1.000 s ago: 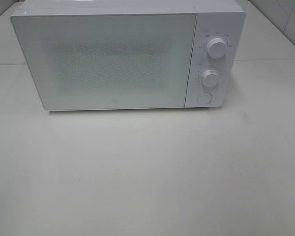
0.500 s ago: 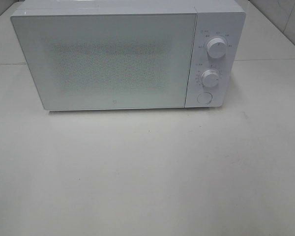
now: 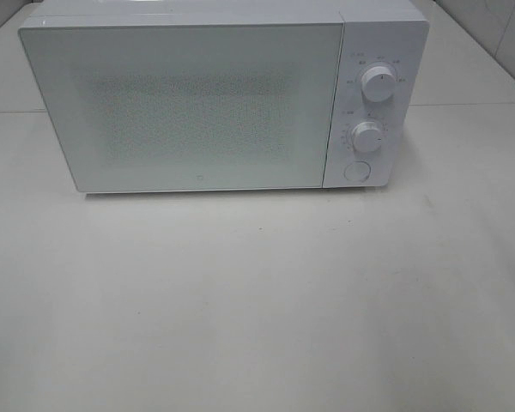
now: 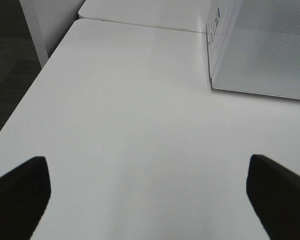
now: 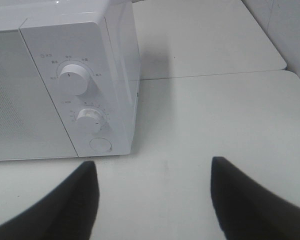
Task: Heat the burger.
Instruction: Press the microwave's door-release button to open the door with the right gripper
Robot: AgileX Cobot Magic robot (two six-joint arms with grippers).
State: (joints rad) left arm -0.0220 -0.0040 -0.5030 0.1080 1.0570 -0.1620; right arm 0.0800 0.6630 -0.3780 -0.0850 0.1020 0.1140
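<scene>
- While the white microwave [image 3: 223, 103] stands shut at the far side of the pale table [image 3: 257, 300], the burger shows in no view; whether it sits behind the dotted door [image 3: 189, 107] cannot be told.
- The left claw [image 4: 147, 167] hangs over bare table near the microwave's left end, its fingers spread wide with nothing between them.
- The right claw [image 5: 154, 167] hovers on the near side of the control panel at the right, fingers apart and empty.
- Likely risks: turning the upper dial [image 3: 378, 83] or lower dial [image 3: 367, 136] without knowing the burger is inside could run the oven empty. A hard push on the round button [image 3: 356, 171] might shove the cabinet back, or the released door could swing into the left claw.
- Small marks ring both dials, too fine to read. A tiny mark [image 3: 197, 180] low on the door is likewise illegible.
</scene>
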